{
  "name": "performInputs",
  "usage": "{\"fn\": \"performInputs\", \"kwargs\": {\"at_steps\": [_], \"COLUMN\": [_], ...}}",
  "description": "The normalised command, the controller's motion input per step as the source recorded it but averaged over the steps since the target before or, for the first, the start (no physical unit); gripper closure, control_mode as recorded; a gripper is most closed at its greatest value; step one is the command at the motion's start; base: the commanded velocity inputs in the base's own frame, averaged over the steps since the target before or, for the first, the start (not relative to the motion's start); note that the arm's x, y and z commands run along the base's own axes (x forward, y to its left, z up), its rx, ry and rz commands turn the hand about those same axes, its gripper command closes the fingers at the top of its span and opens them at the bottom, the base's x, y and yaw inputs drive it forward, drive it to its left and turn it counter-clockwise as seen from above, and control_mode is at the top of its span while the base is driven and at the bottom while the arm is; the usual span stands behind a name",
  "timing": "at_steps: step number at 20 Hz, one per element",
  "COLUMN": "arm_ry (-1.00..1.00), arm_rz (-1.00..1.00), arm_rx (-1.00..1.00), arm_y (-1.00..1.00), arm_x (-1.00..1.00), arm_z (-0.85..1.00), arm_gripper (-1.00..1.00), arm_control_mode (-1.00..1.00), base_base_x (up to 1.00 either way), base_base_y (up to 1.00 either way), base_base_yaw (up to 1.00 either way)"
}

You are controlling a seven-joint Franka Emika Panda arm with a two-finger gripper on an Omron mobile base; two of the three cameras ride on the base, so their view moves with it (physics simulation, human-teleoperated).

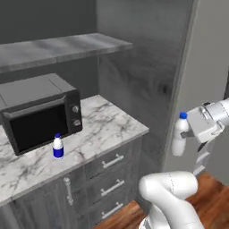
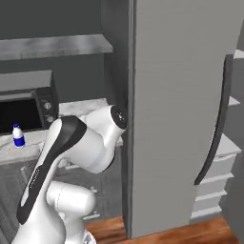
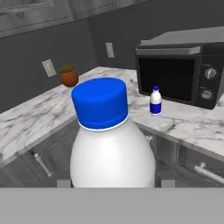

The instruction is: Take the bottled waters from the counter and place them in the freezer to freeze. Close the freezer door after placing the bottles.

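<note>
- Taller bottled water [image 1: 178, 139], plain whitish with a blue cap, is seen held at the gripper [image 1: 188, 133], clear of the counter [image 1: 103, 129] and off its right end, over the wooden floor [image 1: 214, 197].
- Gripper state: judged closed on this bottle, since the bottle hangs unsupported against the hand; the fingertips themselves are hidden behind the bottle body [image 3: 113, 153] in the hand view, so the exact contact cannot be read.
- Bottle long axis: near upright, cap up, slightly tilted in the left base view.
- Shorter bottled water [image 1: 58, 146], with blue label band, is recorded standing upright on the marble counter just in front of the microwave [image 1: 38, 112]; well apart from the gripper.
- Freezer door [image 2: 176, 119] is noted as a tall light-grey panel swung open, its dark bar handle [image 2: 215, 128] at the right edge; white shelves [image 2: 224, 147] are visible beyond it.
- Key relation (judgement): the freezer shelves lie to the right of the held bottle, past the open door; the carried bottle must be taken round the door's edge, kept upright, before being set on a shelf.
- Task standing (judgement): neither bottle is stowed yet; the second bottle and the door closing remain.
</note>
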Motion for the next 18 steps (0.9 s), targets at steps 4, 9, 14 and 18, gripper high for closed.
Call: {"fn": "performInputs", "kwargs": {"at_steps": [4,9,14,18], "arm_ry": [0.00,0.00,0.00,0.00], "arm_rz": [0.00,0.00,0.00,0.00], "arm_rx": [0.00,0.00,0.00,0.00], "arm_y": [0.00,0.00,0.00,0.00], "arm_x": [0.00,0.00,0.00,0.00], "arm_z": [0.00,0.00,0.00,0.00], "arm_gripper": [1.00,1.00,1.00,1.00], "arm_control_mode": [1.00,1.00,1.00,1.00], "base_base_x": [0.00,0.00,0.45,0.51], "base_base_y": [-0.46,-0.58,-0.46,-0.69], "base_base_yaw": [-0.80,-0.78,-0.33,0.03]}}
